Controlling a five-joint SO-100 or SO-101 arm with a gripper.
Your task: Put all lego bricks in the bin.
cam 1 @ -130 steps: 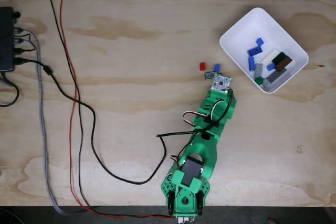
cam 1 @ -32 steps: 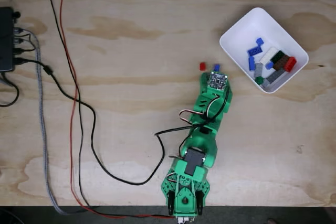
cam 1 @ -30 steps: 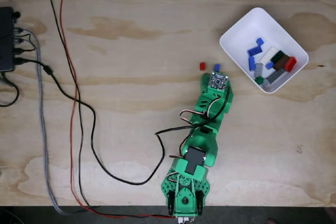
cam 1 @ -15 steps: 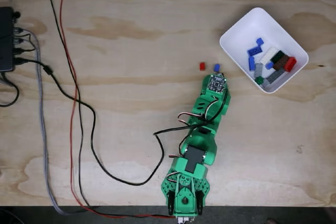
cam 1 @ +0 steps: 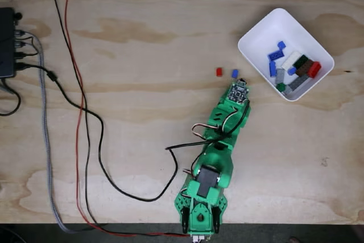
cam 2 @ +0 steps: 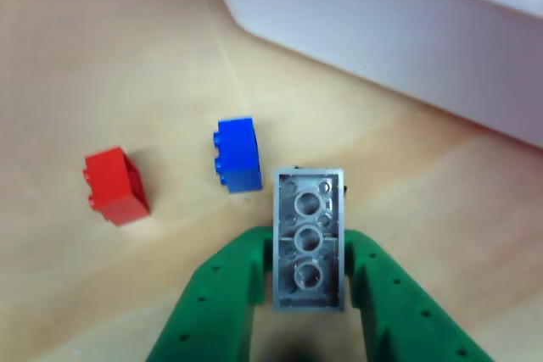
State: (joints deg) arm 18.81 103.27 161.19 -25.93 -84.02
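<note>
In the other view my green gripper (cam 2: 310, 243) is shut on a grey lego brick (cam 2: 310, 201), studs down, one finger against each long side. Just ahead on the wood lie a blue lego brick (cam 2: 237, 153) and a red one (cam 2: 116, 186). In the fixed view the gripper (cam 1: 240, 83) sits just below the blue brick (cam 1: 234, 73) and right of the red brick (cam 1: 219, 71); the arm's head hides the grey brick there. The white bin (cam 1: 259, 29) stands to the upper right holding several bricks (cam 1: 293, 64); its wall (cam 2: 382, 31) crosses the other view's top.
Black, red and grey cables (cam 1: 79, 101) run down the left side of the plywood table to the arm's base (cam 1: 200, 214). A black box (cam 1: 7, 42) sits at the left edge. The table's front edge runs along the bottom of the fixed view.
The arm's head has drawn back a little from the blue and red bricks. The grey brick, seen on the table earliest, is now under the head. A red brick has appeared in the bin.
</note>
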